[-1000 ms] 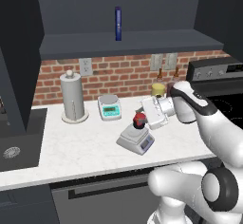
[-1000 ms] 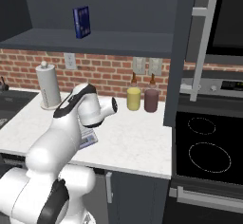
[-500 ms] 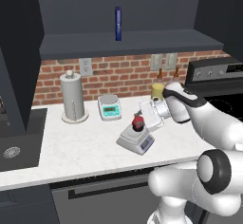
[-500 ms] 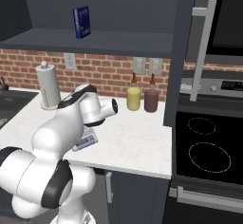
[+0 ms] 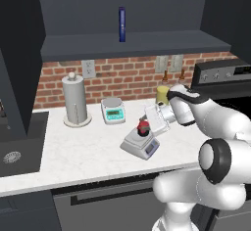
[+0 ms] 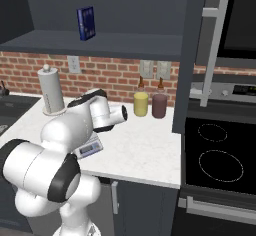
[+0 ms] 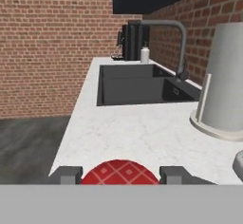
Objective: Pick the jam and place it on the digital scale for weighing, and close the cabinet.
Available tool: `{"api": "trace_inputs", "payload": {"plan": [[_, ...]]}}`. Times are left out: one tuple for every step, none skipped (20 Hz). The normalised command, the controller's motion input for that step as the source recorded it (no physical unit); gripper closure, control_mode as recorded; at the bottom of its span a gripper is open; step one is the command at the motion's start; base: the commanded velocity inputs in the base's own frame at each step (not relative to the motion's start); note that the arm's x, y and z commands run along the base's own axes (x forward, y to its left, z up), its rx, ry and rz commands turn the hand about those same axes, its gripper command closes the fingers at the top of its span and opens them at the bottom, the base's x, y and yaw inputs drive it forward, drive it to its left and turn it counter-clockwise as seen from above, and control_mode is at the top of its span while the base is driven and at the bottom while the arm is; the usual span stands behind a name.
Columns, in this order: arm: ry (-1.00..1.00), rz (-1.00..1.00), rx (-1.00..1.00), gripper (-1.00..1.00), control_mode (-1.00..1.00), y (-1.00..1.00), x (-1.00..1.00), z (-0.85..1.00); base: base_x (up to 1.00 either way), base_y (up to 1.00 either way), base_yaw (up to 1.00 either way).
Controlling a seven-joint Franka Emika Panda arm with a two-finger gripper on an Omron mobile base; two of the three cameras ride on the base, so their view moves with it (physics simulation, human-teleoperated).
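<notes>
Closest to the hand camera, the jam [image 7: 119, 172] sits right between the two fingertips [image 7: 65, 174], with its red checked lid taking up almost the whole gap. The jaws are narrow and sit on either side of the lid, but I can't tell if they're actually squeezing it or just touching.

From the left base view, the gripper [image 5: 148, 122] is reaching sideways at the jam [image 5: 143, 126], which stands on the platform of the scale [image 5: 140, 144]. The scale sits at an angle on the white counter [image 5: 78, 154], close to the front edge.

A bit further back there's a white scale [image 5: 113, 110] with a teal front, and to its left a paper towel roll [image 5: 75, 100] on its stand, near the brick wall. In the hand view the same roll [image 7: 224, 83] looms on the right, with the sink [image 7: 137, 89] and its tap [image 7: 166, 42] beyond it.

Over by the stove [image 6: 220, 160] side, a yellow bottle [image 6: 141, 102] and a maroon bottle [image 6: 159, 104] stand side by side against the wall.

Up top, the cabinet [image 6: 125, 10] is open, with its door [image 6: 200, 55] swung out toward the camera and the bar handle [image 6: 214, 50] facing us. A blue box [image 5: 121, 24] stands alone on the shelf.
</notes>
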Motion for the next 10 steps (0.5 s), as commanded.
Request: {"api": "trace_inputs", "payload": {"plan": [[0.0, 0.0, 0.0, 1.0, -1.0, 0.0, 0.0, -0.18, 0.0, 0.0, 0.0], [0.0, 0.0, 0.0, 1.0, -1.0, 0.0, 0.0, -0.19, 0.0, 0.0, 0.0], [0.01, 0.0, 0.0, 1.0, -1.0, 0.0, 0.0, -0.19, 0.0, 0.0, 0.0], [0.03, 0.0, 0.0, 1.0, -1.0, 0.0, 0.06, -0.24, 0.0, 0.0, 0.0], [0.0, 0.0, 0.0, 1.0, -1.0, 0.0, 0.12, -0.23, 0.0, 0.0, 0.0], [0.0, 0.0, 0.0, 1.0, -1.0, 0.0, 0.16, -0.18, 0.0, 0.0, 0.0], [0.0, 0.0, 0.0, 1.0, -1.0, 0.0, 0.18, -0.16, 0.0, 0.0, 0.0], [0.0, 0.0, 0.0, 1.0, -1.0, 0.0, 0.19, -0.12, 0.0, 0.0, 0.0], [0.0, 0.0, 0.0, 1.0, -1.0, 0.0, 0.14, -0.11, 0.0, 0.0, 0.0], [0.0, 0.0, 0.0, 1.0, -1.0, 0.0, 0.07, -0.11, 0.0, 0.0, 0.0]]}}
